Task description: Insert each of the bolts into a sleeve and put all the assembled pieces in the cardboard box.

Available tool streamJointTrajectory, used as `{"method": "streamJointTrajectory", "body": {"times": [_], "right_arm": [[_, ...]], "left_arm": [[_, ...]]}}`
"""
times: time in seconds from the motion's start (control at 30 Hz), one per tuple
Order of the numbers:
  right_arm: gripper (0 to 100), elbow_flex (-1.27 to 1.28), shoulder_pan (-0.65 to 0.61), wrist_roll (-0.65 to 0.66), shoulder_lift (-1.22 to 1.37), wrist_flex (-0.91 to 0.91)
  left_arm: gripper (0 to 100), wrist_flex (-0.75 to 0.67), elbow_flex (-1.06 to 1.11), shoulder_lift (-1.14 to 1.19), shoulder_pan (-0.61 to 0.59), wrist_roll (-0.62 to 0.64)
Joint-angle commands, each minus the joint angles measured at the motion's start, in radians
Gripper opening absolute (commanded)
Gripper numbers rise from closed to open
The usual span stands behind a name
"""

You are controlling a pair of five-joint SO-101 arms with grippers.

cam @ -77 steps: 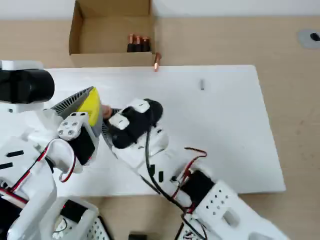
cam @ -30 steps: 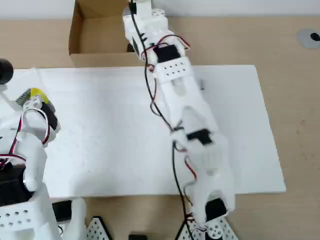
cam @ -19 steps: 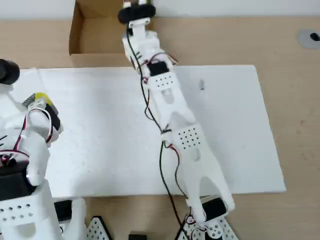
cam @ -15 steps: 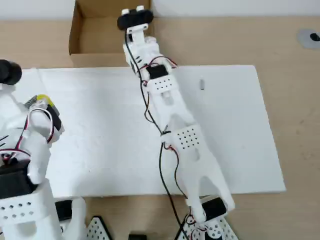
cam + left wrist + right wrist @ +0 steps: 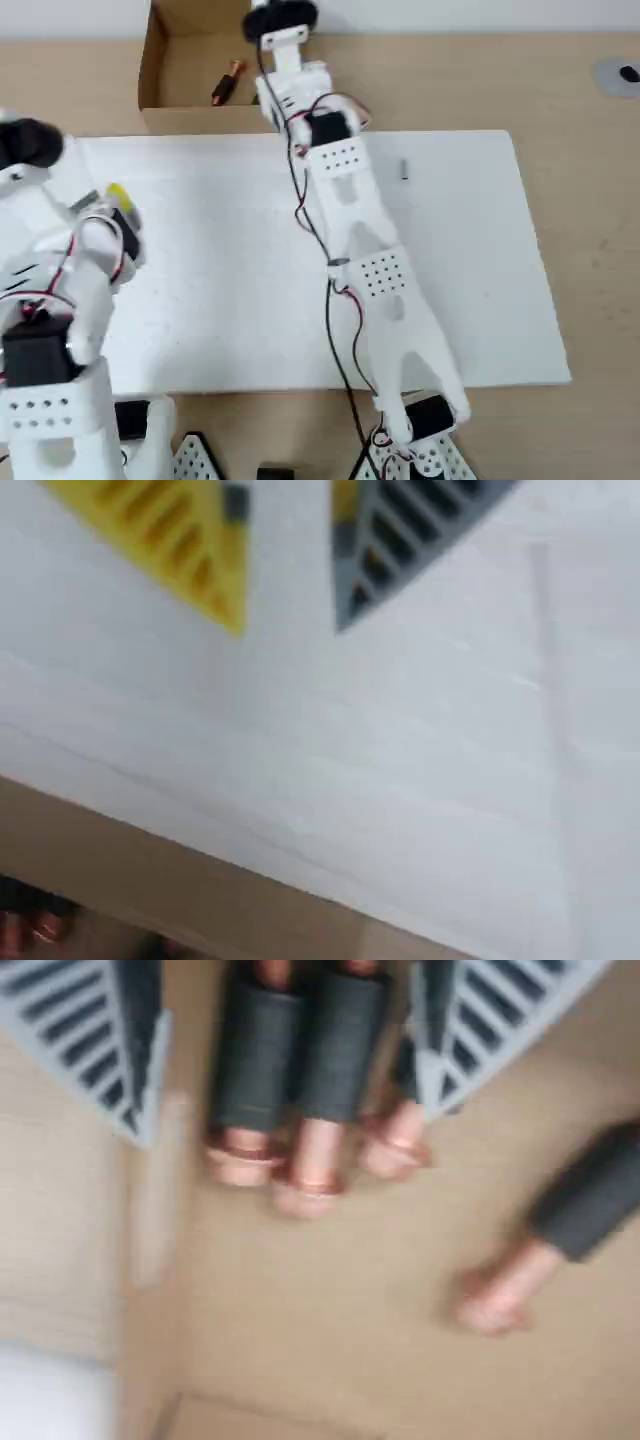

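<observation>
My right gripper (image 5: 279,22) hangs over the right side of the cardboard box (image 5: 150,70). In the right wrist view it (image 5: 288,1115) is open, with nothing held between its grey fingers (image 5: 100,1040). Below it three assembled pieces (image 5: 290,1080), black sleeves with copper bolts, lie side by side on the box floor (image 5: 300,1340). Another assembled piece (image 5: 560,1230) lies apart from them, and shows slanted in the box (image 5: 228,83). My left gripper (image 5: 112,196) is open above the white board's left part (image 5: 290,623), its yellow finger (image 5: 170,540) and grey finger (image 5: 400,540) apart.
The white foam board (image 5: 450,260) covers most of the wooden table (image 5: 590,200). A small grey item (image 5: 404,170) lies on the board to the right of the right arm. The right arm stretches across the board's middle.
The right arm swung from the board to the box, and an assembled piece now lies loose on the box floor. The left arm drew back to the left, then shifted slightly right.
</observation>
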Motion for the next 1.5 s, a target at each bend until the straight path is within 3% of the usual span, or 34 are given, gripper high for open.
{"method": "streamJointTrajectory", "body": {"times": [0.0,0.23,0.37,0.47,0.8,1.03,1.3,1.47], "right_arm": [[21.0,-0.065,0.062,0.006,-0.18,0.081],[21.0,-0.065,0.216,0.006,-0.337,0.269],[21.0,-0.065,0.318,0.006,-0.423,0.4],[21.0,-0.065,0.383,0.006,-0.473,0.497],[21.0,-0.065,0.507,0.011,-0.518,0.617],[21.0,-0.064,0.541,0.006,-0.515,0.647],[21.0,-0.061,0.53,0.006,-0.513,0.647],[21.0,-0.061,0.53,0.006,-0.513,0.647]], "left_arm": [[8,-0.086,0.041,0.001,0.071,0.021],[12,-0.379,0.152,0.096,0.236,0.12],[12,-0.566,0.077,0.369,0.298,0.137],[12,-0.6,-0.11,0.641,0.315,0.138],[12,-0.382,-0.796,1.245,0.505,0.138],[12,-0.207,-1.142,1.543,0.479,0.196],[12,0.118,-1.61,1.824,0.48,0.21],[12,0.166,-1.811,1.959,0.476,0.212]]}}
